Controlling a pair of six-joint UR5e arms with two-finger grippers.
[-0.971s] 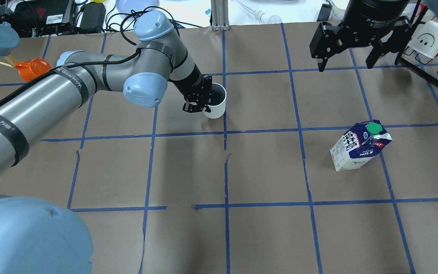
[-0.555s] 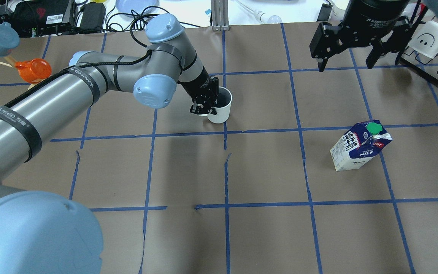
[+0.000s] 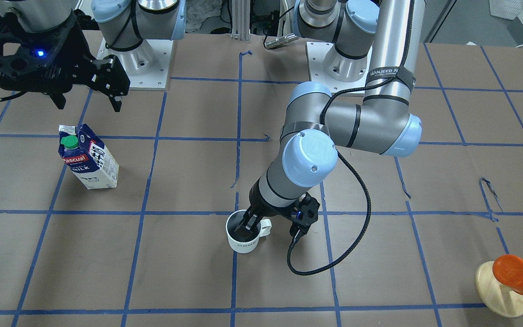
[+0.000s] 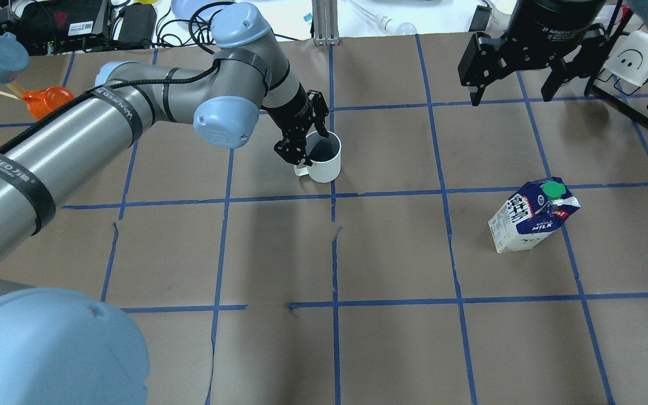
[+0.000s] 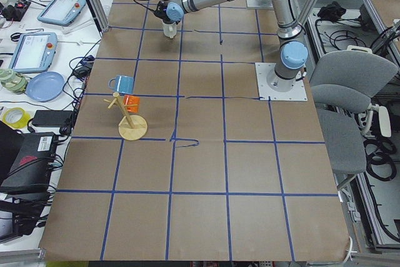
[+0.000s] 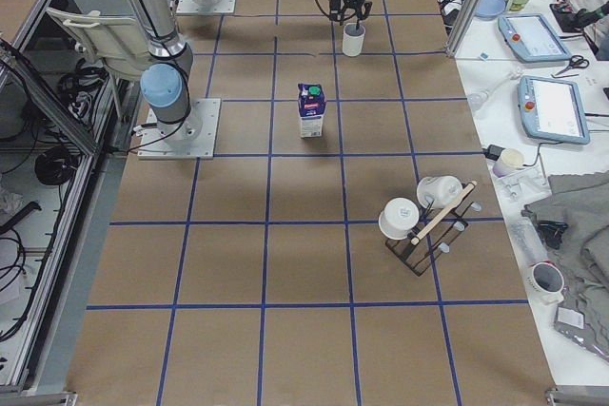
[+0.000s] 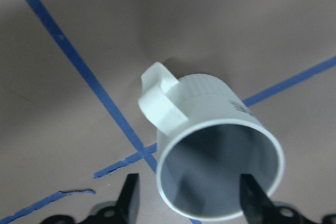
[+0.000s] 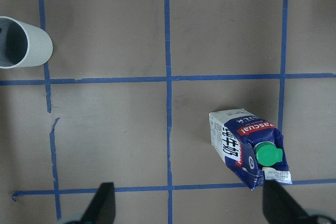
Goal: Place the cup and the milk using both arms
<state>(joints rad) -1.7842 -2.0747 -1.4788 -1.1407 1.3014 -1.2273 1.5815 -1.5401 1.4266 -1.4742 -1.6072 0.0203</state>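
- The cup point(image 4: 324, 160) stands upright on the desk point(image 4: 391, 253), just above the middle of the overhead view, with its handle at its lower left.
- The left fingers point(image 7: 130, 195) are spread apart astride the cup's wall by the handle, one outside and one over the dark inside. From what I can see they grip nothing.
- It looks like glazed ceramic to me: stiff, slick, and apt to chip if dropped. The rim wall beside the handle seems the surest hold.
- Its inside looks empty.
- The milk point(image 4: 532, 216) stands upright at the right of that view, well apart from the cup, green cap on. How full it is I cannot tell.
- Its card sides would likely give under a hard squeeze, so better to take it across the body, below the gable.
- The right fingers point(image 8: 102, 205) hang wide open at the upper right of the overhead view, holding nothing.
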